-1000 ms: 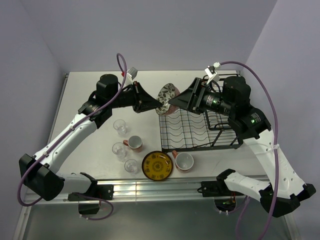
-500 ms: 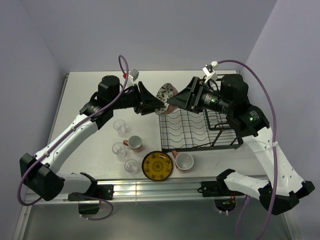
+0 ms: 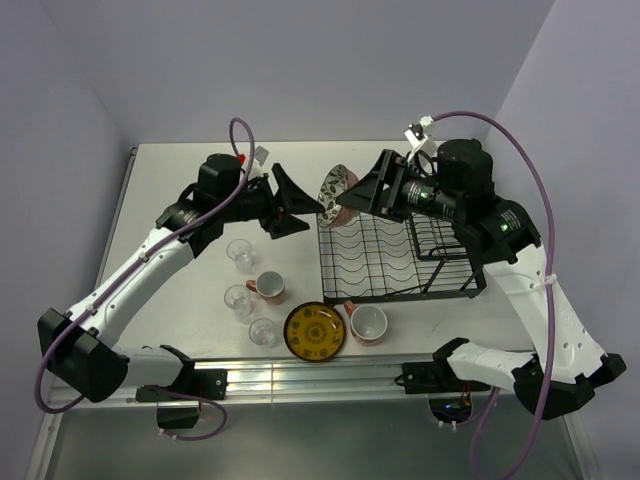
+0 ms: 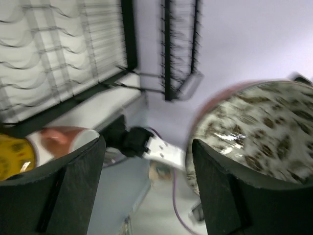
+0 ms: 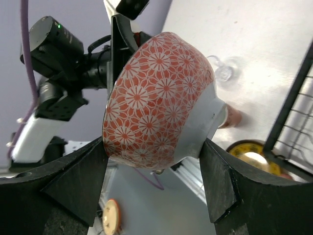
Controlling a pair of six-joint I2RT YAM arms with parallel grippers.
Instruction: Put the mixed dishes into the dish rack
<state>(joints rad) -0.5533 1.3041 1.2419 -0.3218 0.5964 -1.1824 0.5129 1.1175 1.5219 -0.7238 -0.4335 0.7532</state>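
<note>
The pink bowl [image 3: 333,185], patterned grey-white inside, hangs tilted on edge above the far left corner of the black dish rack [image 3: 380,260]. My right gripper [image 3: 341,198] is shut on the bowl [image 5: 161,98], one finger on its rim side and one on its white foot. My left gripper [image 3: 302,206] stands open just left of the bowl [image 4: 254,132], with nothing between its fingers. On the table lie two pink mugs [image 3: 268,287] [image 3: 367,323], three clear glasses [image 3: 240,254] [image 3: 238,300] [image 3: 262,332] and the yellow plate [image 3: 315,331].
The rack's low wavy tray [image 4: 58,54] holds no dishes, and its taller basket [image 3: 445,245] is on the right. Both arms meet over the rack's far left corner. The loose dishes cluster near the table's front edge, left of and in front of the rack.
My left gripper has opened, let go of the bowl and drawn back a little to the left. The bowl stays in my right gripper, which has hardly moved.
</note>
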